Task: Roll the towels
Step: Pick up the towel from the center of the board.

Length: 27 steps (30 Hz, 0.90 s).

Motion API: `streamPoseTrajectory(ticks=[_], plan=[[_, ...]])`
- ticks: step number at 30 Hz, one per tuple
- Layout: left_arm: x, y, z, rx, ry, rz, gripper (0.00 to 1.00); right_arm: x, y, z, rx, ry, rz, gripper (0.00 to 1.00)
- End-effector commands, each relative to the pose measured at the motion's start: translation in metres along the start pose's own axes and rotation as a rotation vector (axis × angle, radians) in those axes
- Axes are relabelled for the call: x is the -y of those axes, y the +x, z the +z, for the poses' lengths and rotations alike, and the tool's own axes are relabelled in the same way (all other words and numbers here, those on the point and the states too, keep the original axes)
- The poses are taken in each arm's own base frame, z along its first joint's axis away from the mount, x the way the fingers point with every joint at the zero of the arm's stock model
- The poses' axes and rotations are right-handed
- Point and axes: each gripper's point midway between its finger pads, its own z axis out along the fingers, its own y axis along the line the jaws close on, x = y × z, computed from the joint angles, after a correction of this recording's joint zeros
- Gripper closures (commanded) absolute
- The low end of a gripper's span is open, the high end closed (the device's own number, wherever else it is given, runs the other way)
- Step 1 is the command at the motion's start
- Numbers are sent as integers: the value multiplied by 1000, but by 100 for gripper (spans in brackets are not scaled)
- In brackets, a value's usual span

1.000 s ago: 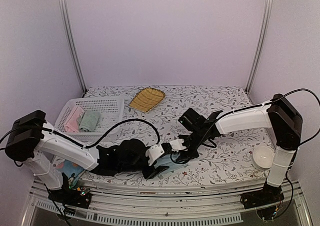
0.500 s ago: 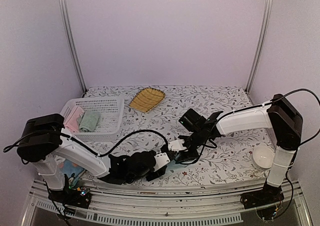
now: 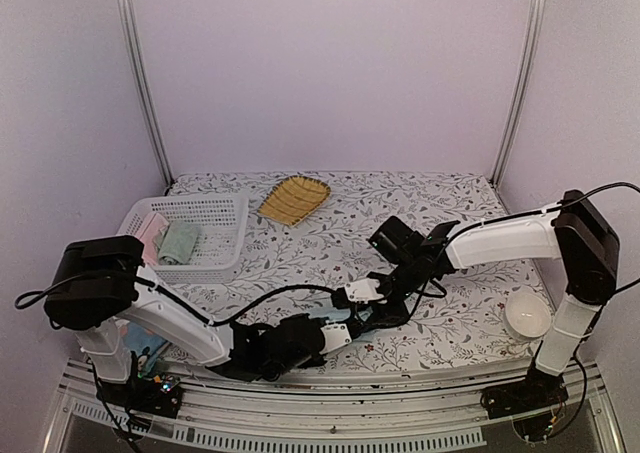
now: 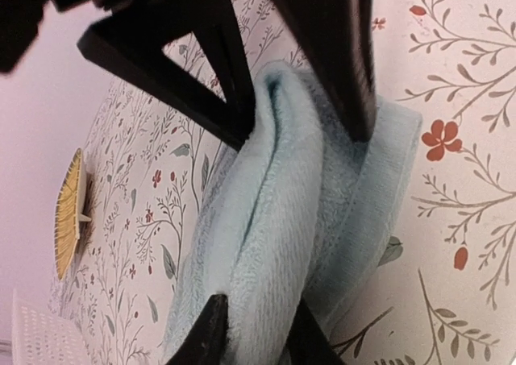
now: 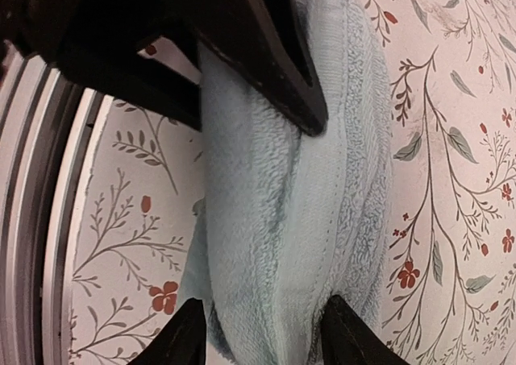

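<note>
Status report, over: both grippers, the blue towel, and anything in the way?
Left gripper shut on blue towel. Right gripper half open around its other end. Towel in thick roll on table. Yellow tray far back, no obstacle.

Two arms, left (image 3: 178, 318) and right (image 3: 500, 241), one blue towel (image 4: 274, 220), one basket (image 3: 228, 235), one yellow tray (image 3: 294, 199), one bowl (image 3: 526, 316)

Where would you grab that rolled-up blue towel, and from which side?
Across its narrow width, coming down from above with a finger on each long side. The light-blue towel lies flat as a soft, long roll, so squeezing its sides probably keeps the layers together; pulling an end might unroll it. The left gripper and right gripper straddle it so.
</note>
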Motion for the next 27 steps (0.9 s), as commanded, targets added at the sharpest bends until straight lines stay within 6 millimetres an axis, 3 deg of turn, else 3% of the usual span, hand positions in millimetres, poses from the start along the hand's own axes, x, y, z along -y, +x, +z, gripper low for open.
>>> streamPoseTrajectory(ticks=[1, 9, 16, 21, 27], plan=[[4, 39, -1, -132, 23, 123, 82, -37, 3, -30, 14, -119, 84, 48], [-15, 13, -2, -75, 76, -7, 94, -19, -2, -92, 143, -57, 185, 47], [-49, -11, -6, -9, 148, -245, 100, 16, 11, -138, 287, 57, 320, 46], [-86, -32, -13, 61, 192, -423, 100, 26, 13, -156, 365, 90, 357, 46], [-127, -37, -16, 84, 176, -598, 100, 28, 15, -159, 374, 95, 367, 47]])
